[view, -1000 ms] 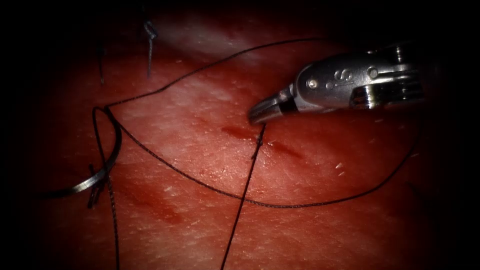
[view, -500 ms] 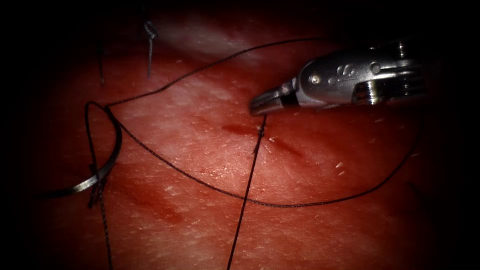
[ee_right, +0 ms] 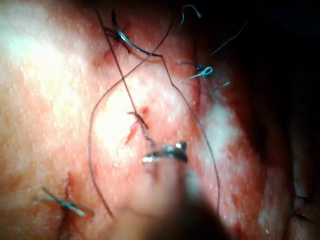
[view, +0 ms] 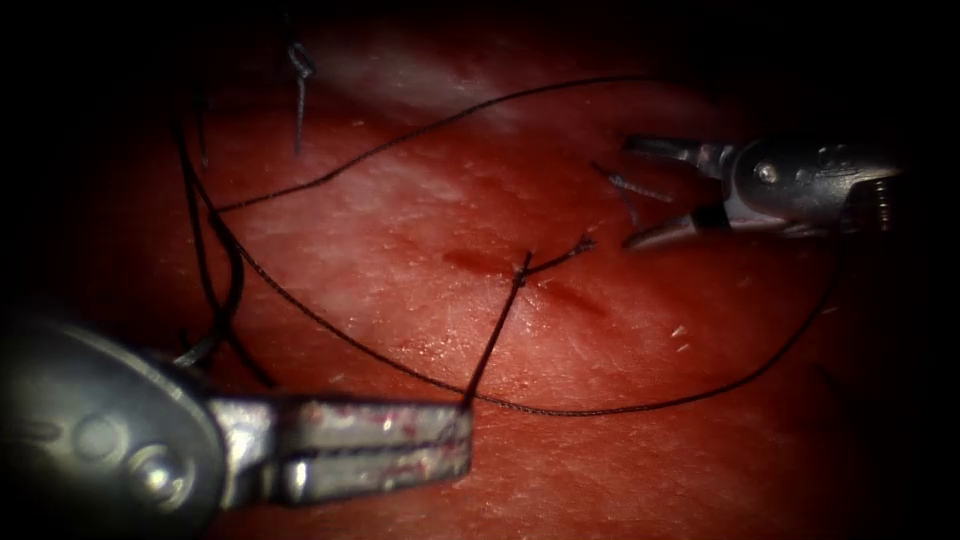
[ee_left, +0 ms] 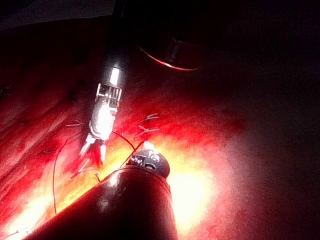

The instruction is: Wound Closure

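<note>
Left arm's tool [view: 455, 440], lower left of frame, jaws closed on the thread [view: 495, 335] running taut up to the knot [view: 522, 268] at the cut [view: 480, 262] mid-frame; right arm's tool [view: 640, 195], upper right, jaws wide apart, holding nothing. The needle [view: 225, 310] lies free on the tissue [view: 400, 200] at left, beside the left tool; open tissue lies between the tools.

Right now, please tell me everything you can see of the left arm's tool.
The left arm's silver metal needle driver comes in from the lower left of the endoscope view, low over the red tissue. Its two flat jaws, smeared with red fluid, lie shut on the thin dark thread, which runs up taut from their tip to the knot at the cut.
</note>
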Robot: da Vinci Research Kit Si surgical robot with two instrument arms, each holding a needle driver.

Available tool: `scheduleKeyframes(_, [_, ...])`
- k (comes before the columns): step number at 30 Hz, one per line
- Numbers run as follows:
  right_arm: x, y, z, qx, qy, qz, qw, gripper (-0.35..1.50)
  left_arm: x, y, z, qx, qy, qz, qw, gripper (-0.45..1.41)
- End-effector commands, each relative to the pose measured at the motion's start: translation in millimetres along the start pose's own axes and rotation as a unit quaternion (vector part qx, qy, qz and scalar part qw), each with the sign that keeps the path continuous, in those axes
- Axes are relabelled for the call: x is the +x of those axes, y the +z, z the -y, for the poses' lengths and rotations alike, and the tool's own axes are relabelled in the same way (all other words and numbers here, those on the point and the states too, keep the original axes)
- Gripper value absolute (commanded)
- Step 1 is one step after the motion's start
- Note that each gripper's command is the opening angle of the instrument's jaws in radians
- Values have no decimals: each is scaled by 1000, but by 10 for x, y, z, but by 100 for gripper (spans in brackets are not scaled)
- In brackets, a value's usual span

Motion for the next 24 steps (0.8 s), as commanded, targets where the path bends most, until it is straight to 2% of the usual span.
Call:
scheduleKeyframes(1, [-2,1,11,-13,9,-8,1000,94,-1,8,5,1,0,1,1000,-45])
scheduleKeyframes(8, [10,-11,23,-91,56,-61,992,68,-12,15,50,-2,-2,4,1000,-45])
scheduleKeyframes(10, [17,-9,23,-115,63,-78,988,71,-17,18,58,-4,1,6,1000,-45])
scheduleKeyframes(11, [20,-8,24,-119,64,-82,987,71,-21,21,63,-4,1,6,1000,-45])
scheduleKeyframes(13, [26,-4,23,-126,64,-87,986,54,-28,26,69,-3,2,6,1000,-45])
scheduleKeyframes(16, [34,3,19,-137,62,-93,984,41,-42,35,79,-4,6,11,1000,-45])
scheduleKeyframes(19, [38,11,15,-145,53,-94,984,34,-56,44,85,-8,14,17,1000,-45])
scheduleKeyframes(24, [42,29,12,-151,42,-93,983,34,-76,59,90,-14,13,22,1000,-45])
